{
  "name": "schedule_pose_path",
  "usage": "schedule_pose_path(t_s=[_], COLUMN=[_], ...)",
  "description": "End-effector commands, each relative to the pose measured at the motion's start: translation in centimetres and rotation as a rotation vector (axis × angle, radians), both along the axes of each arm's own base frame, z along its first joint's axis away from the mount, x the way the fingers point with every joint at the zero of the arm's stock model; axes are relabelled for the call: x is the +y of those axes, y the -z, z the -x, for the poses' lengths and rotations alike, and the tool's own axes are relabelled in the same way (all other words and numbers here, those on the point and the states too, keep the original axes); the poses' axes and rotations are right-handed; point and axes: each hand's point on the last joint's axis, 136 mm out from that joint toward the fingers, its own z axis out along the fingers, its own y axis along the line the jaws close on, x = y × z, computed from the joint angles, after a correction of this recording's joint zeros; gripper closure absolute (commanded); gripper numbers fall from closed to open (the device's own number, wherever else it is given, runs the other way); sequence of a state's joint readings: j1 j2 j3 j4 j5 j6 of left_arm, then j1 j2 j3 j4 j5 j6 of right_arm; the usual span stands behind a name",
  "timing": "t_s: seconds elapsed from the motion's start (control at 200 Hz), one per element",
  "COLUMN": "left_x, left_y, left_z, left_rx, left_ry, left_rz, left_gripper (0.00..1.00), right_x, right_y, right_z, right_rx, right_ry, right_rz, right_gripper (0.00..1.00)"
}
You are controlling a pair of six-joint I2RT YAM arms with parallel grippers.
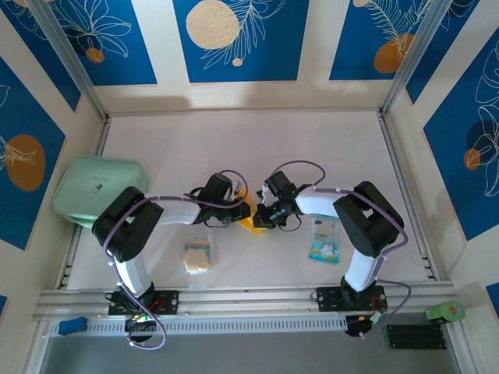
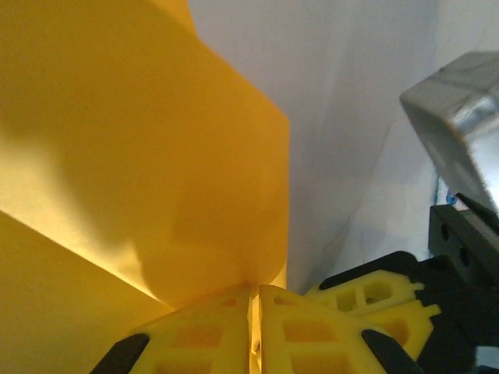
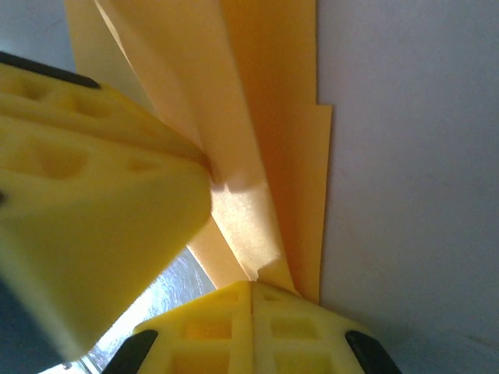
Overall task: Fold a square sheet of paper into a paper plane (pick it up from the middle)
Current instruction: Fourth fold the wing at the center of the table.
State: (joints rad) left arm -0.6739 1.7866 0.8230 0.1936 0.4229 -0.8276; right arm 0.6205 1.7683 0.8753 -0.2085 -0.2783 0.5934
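White table (image 1: pixel 249 148) inside blue patterned walls carries the work. The orange-yellow paper (image 1: pixel 251 220), already partly folded, is held between the two arms near the middle of the table, somewhat toward its front edge. From the left wrist it is a broad creased panel; from the right wrist, several overlapping layers with stepped edges.

The left pincer (image 2: pixel 254 315) is clenched on one side of the paper and the right pincer (image 3: pixel 251 308) on the other, their tips close together.

The step looks like setting a crease. Both grips should be firm, with the layers lined up edge to edge. Neither arm should tug outward, or the thin sheet may slip or tear.

Nearer the front edge lie a sponge square (image 1: pixel 197 255) on the left and a printed packet (image 1: pixel 324 238) on the right. A green case (image 1: pixel 97 191) sits at the left edge.
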Motion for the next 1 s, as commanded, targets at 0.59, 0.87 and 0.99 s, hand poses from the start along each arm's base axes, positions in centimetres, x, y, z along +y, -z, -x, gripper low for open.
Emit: schedule_pose_path(t_s=[0.59, 0.87, 0.99], left_x=[3.0, 4.4, 4.8], left_y=[4.0, 3.5, 3.0], left_z=[-1.2, -4.7, -6.3], left_rx=[0.099, 0.101, 0.090], left_ry=[-0.048, -0.057, -0.062], left_rz=[-0.228, -0.193, -0.171], left_gripper=[0.88, 0.85, 0.84], right_x=[-5.4, -7.0, -7.2], right_y=[6.0, 6.6, 6.7], right_z=[4.7, 5.5, 5.4], right_rx=[0.196, 0.225, 0.226], right_ry=[0.017, 0.034, 0.037], right_rz=[0.233, 0.280, 0.288], right_gripper=[1.00, 1.00, 1.00])
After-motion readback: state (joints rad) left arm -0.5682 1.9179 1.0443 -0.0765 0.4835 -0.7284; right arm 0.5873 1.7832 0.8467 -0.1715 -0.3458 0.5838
